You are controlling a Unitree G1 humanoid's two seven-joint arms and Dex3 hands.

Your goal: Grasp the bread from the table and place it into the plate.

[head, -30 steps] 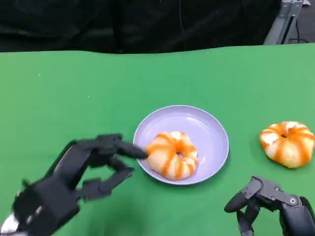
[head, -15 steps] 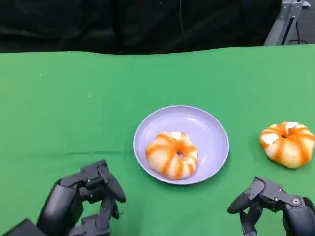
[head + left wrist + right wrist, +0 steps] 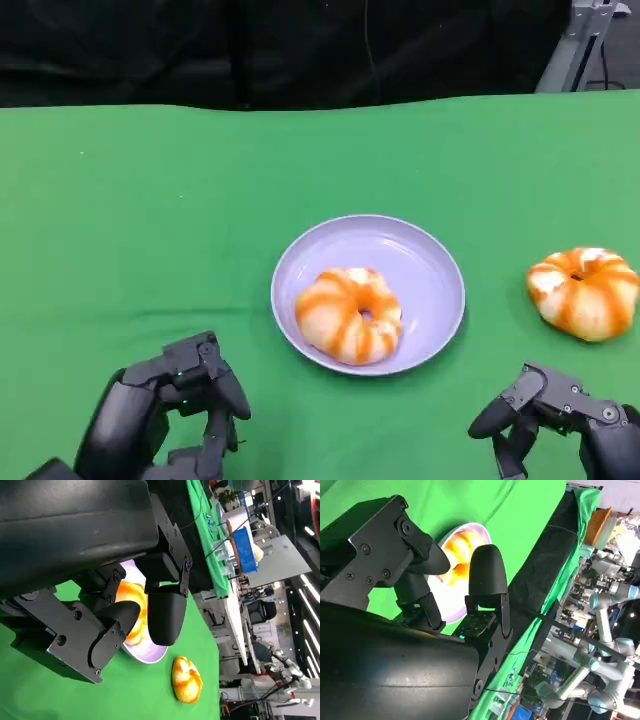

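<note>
An orange-and-white striped bread point(image 3: 349, 314) lies in the lilac plate point(image 3: 420, 250) at the middle of the green table. A second striped bread point(image 3: 584, 292) sits on the cloth to the right of the plate. My left hand point(image 3: 165, 415) is low at the near left, well back from the plate, fingers loosely bent and holding nothing. My right hand point(image 3: 560, 420) hangs at the near right, below the second bread, also holding nothing. The left wrist view shows the plate point(image 3: 150, 655) and its bread point(image 3: 134, 611) past my fingers point(image 3: 162, 615), with the second bread point(image 3: 186, 679) beyond. In the right wrist view the plated bread point(image 3: 457, 560) lies past my fingers point(image 3: 487, 572).
The green cloth point(image 3: 150, 220) covers the table up to a black curtain point(image 3: 300, 50) along the far edge. A grey metal stand point(image 3: 580, 40) rises at the far right corner.
My left hand has drawn back from the plate's left rim toward the near edge, leaving the bread in the plate. My right hand has barely moved.
</note>
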